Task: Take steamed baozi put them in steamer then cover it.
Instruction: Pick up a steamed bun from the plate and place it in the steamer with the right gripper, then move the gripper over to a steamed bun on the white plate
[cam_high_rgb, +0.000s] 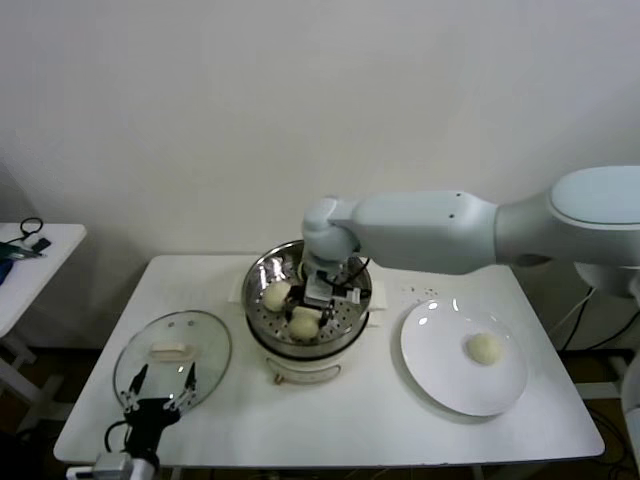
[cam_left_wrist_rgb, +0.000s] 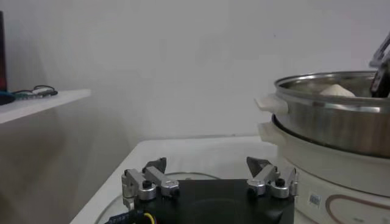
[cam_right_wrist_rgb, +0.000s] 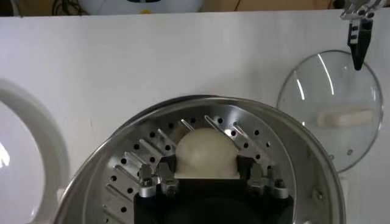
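The steel steamer (cam_high_rgb: 258, 270) stands mid-table on its cream base. Two baozi (cam_high_rgb: 276, 295) (cam_high_rgb: 304, 323) lie inside it. My right gripper (cam_high_rgb: 330, 290) reaches down into the basket, and in the right wrist view it (cam_right_wrist_rgb: 205, 173) is opening around a third baozi (cam_right_wrist_rgb: 205, 151) low over the perforated floor (cam_right_wrist_rgb: 131, 164). Whether the bun touches the floor I cannot tell. A fourth baozi (cam_high_rgb: 484, 347) lies on the white plate (cam_high_rgb: 440, 375). The glass cover (cam_high_rgb: 200, 345) lies flat at the front left. My left gripper (cam_high_rgb: 160, 378) is open and empty at the cover's near edge.
The right arm spans from the right edge across to the steamer, above the plate. A side table (cam_high_rgb: 40, 250) with cables stands to the left. The steamer's side (cam_left_wrist_rgb: 335, 122) rises to one side of my left gripper (cam_left_wrist_rgb: 207, 165).
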